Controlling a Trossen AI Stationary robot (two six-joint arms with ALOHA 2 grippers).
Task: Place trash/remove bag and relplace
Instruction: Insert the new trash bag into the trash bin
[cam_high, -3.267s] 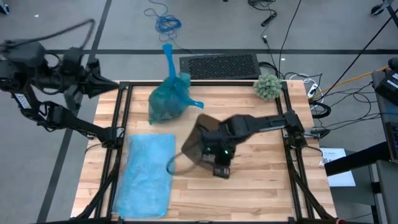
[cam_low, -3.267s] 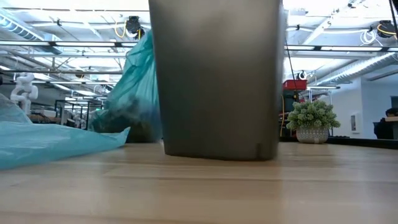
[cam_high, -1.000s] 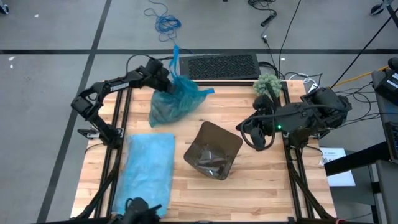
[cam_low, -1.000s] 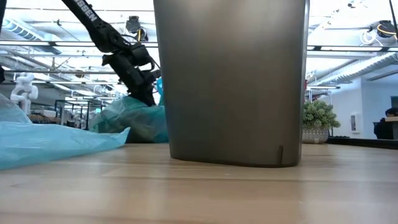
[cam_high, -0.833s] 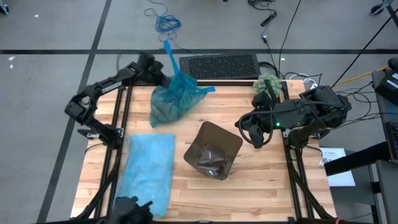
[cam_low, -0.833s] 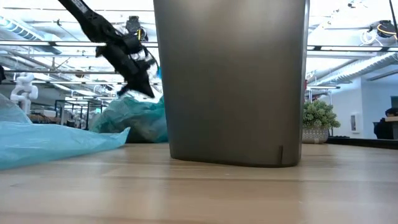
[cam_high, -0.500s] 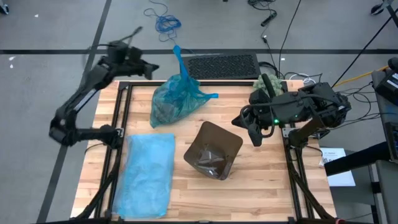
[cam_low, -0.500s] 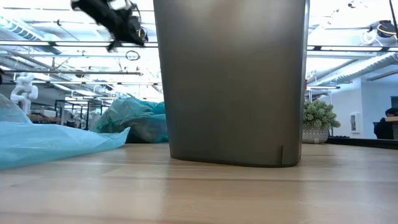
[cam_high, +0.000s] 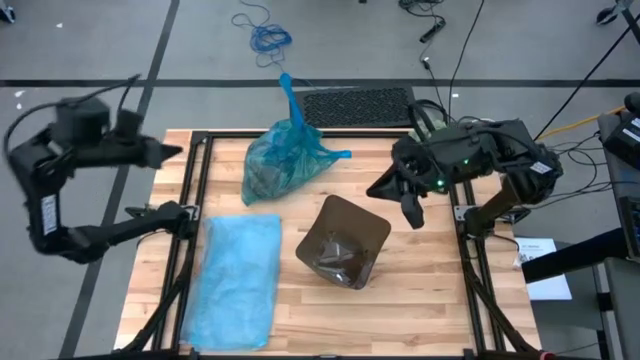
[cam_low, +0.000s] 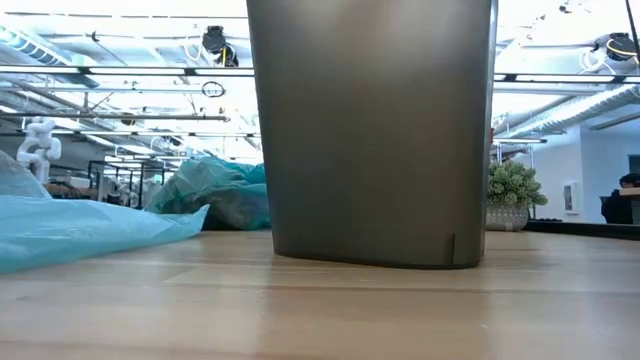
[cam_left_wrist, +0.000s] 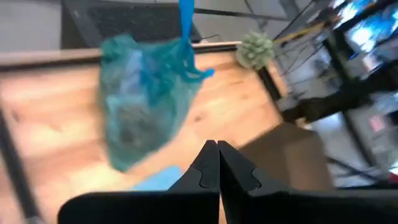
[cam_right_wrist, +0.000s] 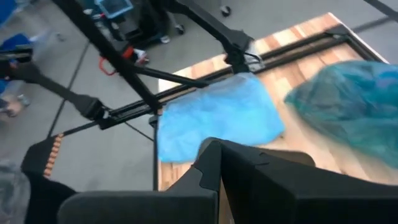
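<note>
Two sets of jaws, both shut and both empty: my left gripper (cam_high: 170, 152) has swung off the desk (cam_high: 420, 300) to its left side, moving away from the full teal bag (cam_high: 278, 165) it was close to a second ago, and my right gripper (cam_high: 415, 215) hangs above the desk's right side, lifted back from the bin (cam_high: 343, 243). The trash is inside that tied bag, which now sits by itself at the desk's far edge, its neck sticking up. The bin stands bare, with only a few dark scraps at its bottom as far as I can tell. I judge the removal done; what remains is lining the bin with the flat blue bag (cam_high: 238, 278) lying on the desk's left side.
</note>
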